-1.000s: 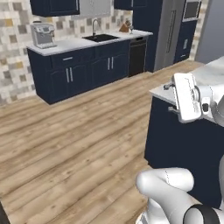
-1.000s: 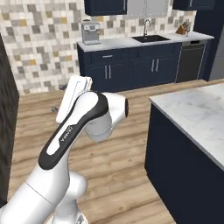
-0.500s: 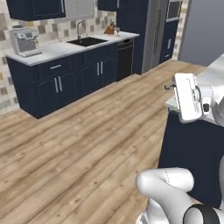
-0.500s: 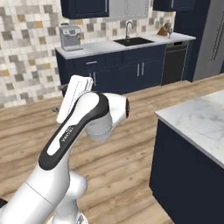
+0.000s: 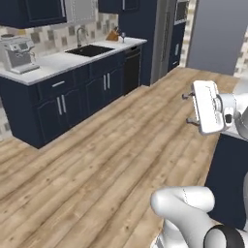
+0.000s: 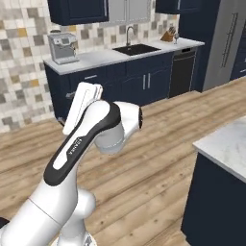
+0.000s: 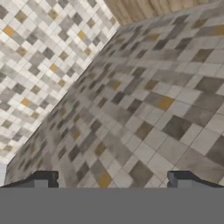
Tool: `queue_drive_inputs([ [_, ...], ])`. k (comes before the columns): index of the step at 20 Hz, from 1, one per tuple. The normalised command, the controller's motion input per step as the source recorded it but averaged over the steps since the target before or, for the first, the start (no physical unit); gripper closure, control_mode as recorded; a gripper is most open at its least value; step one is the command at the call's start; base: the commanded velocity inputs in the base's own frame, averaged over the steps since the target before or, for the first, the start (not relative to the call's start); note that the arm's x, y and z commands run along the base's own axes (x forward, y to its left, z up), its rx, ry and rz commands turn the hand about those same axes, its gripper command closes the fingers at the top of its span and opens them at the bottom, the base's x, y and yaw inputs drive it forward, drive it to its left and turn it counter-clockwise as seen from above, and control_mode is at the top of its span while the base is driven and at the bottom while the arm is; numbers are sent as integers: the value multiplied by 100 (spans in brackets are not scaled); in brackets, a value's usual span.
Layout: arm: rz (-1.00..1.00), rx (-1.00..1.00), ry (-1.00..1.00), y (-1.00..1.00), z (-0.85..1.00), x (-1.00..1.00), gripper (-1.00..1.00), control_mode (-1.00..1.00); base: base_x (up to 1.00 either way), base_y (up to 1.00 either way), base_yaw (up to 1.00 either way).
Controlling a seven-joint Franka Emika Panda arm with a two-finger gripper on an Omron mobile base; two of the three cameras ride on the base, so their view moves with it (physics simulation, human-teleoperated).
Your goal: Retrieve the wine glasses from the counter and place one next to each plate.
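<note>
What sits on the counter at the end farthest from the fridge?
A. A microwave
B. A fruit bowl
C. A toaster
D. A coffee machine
D. A silver coffee machine stands at that end of the counter, well away from the sink, which lies nearer the fridge.

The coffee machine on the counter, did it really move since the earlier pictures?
No. The coffee machine stands at the same end of the counter, left of the sink. The whole picture shifted, so the base drove.
</note>
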Motion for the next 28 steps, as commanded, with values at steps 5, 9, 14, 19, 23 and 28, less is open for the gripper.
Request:
queue_drive_inputs([
  [5,0,0,0,0,0,0,-100,100,100,61,-23],
  [9,0,0,0,0,0,0,-100,100,100,24,-4],
  [14,0,0,0,0,0,0,-100,100,100,7,-2],
  [19,0,0,0,0,0,0,-100,100,100,1,0],
  [23,0,0,0,0,0,0,-100,100,100,8,-2],
  [28,0,0,0,0,0,0,-100,100,100,0,-2],
])
